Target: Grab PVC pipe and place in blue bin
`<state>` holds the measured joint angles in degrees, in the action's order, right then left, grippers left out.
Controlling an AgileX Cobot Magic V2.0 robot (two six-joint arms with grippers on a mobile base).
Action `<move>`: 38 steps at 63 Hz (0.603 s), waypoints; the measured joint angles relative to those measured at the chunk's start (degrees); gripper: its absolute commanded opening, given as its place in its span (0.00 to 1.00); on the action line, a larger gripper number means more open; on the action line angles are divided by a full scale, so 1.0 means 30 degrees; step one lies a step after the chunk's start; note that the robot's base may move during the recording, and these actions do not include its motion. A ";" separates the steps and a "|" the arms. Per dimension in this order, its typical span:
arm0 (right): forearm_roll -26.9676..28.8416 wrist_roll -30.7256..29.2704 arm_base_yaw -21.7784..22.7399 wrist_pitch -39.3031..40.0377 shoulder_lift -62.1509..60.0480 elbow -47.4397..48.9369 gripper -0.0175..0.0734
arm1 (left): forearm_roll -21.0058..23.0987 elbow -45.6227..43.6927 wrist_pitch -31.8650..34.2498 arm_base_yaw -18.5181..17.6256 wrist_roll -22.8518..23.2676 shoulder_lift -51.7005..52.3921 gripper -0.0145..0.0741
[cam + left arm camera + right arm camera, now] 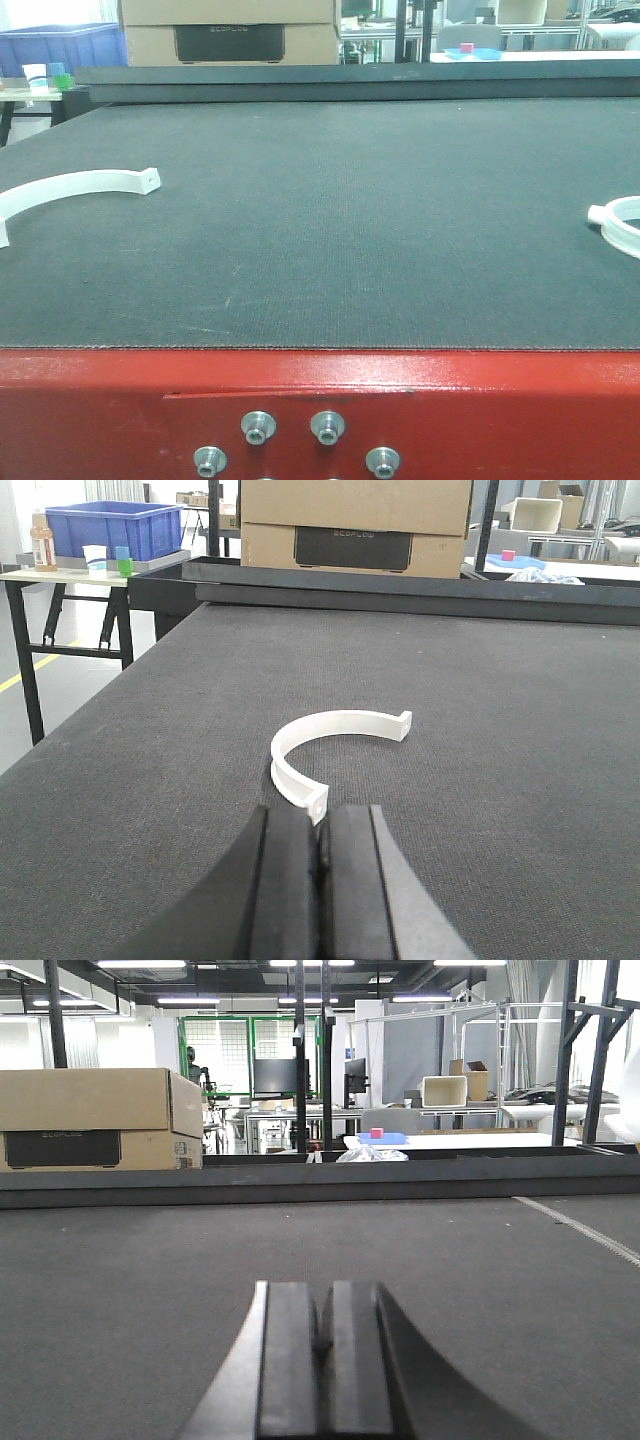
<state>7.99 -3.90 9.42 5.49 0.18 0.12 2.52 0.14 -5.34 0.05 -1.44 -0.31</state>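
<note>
The PVC pipe (335, 719), a white half-ring section, lies flat on the dark desk (330, 230) toward its left side, open side facing mainly right. In the left wrist view its nearest end sits just beyond the tips of the left pincer (320, 825), whose fingers are pressed together with nothing between them; whether tip and pipe touch cannot be told. That low, lined-up pose looks like an approach, since the thin end of the arc offers the easiest place to pinch. The fingers would need to part first.

The blue bin (110, 530) stands off the desk on a side table (60, 577) at the far left, so the left arm seems the natural one to carry the pipe there.

The right pincer (322, 1310) is also closed and empty, held low over bare mat. A second white curved piece (620, 225) lies at the desk's right edge, well apart from the first.
</note>
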 measured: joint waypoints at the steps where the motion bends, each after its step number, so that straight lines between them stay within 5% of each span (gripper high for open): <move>1: 0.0000 0.0000 0.0000 0.0000 0.0000 0.0000 0.01 | 0.0000 0.0000 0.0000 0.0000 0.0000 0.0000 0.04; 38: 0.0000 0.0000 0.0000 -0.0205 -0.0009 0.1518 0.01 | 0.0000 0.0000 0.0000 0.0000 0.0000 0.0000 0.04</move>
<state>7.99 -3.90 9.42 4.88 0.16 4.68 2.52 0.14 -5.34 0.05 -1.44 -0.31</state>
